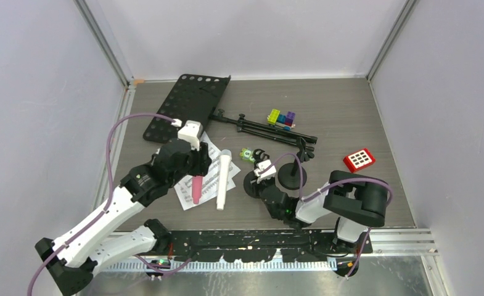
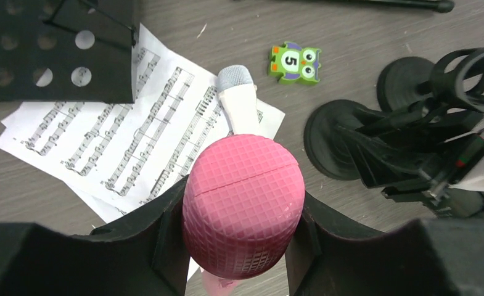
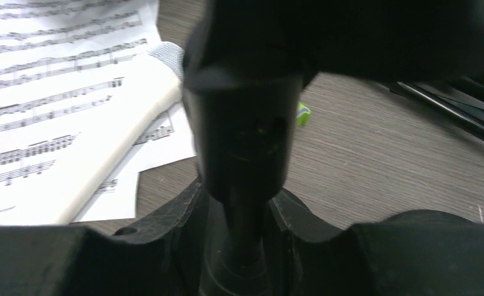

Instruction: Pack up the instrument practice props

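My left gripper (image 2: pixel 239 237) is shut on the head of the pink microphone (image 2: pixel 242 203), which hangs handle-down over the white sheet-music pages (image 1: pixel 209 180). The white microphone (image 1: pixel 223 182) lies on those pages beside it. My right gripper (image 3: pixel 242 246) stands round the stem of a black round-based mic mount (image 3: pixel 242 142), a narrow gap showing beside the stem, so it is slightly open. The second mount (image 1: pixel 291 179) stands just right of the first (image 1: pixel 253 183). The black perforated music desk (image 1: pixel 187 105) lies at the back left, its tripod legs (image 1: pixel 270 129) folded flat to its right.
A green owl tile (image 1: pixel 246 154) lies between the pages and the mounts. Colourful toy blocks (image 1: pixel 281 117) sit behind the tripod legs. A red keypad (image 1: pixel 359 160) is at the right. Walls close the table on three sides.
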